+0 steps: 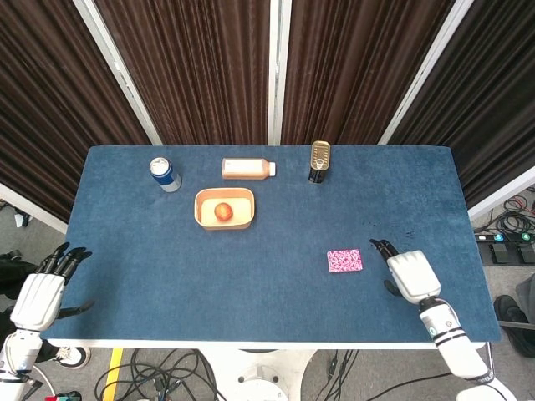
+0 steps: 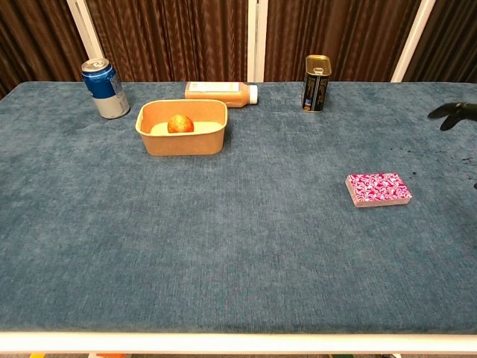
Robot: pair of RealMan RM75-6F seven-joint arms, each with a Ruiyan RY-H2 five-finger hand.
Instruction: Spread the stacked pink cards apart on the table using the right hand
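Neat stack of pink patterned cards (image 1: 344, 261) lying flat on blue felt tabletop (image 1: 267, 292), right of centre. Just right of it, white right hand (image 1: 407, 272) over the cloth, dark fingers apart, holding nothing, not touching. White left hand (image 1: 40, 297) off the near-left corner, fingers spread, empty.

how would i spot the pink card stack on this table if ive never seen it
On the blue table, look at the near right part, away from the can, bottle, tin and bowl at the back. The pink card stack lies flat there, alone, just left of the right hand. It is the only pink, patterned, flat block.
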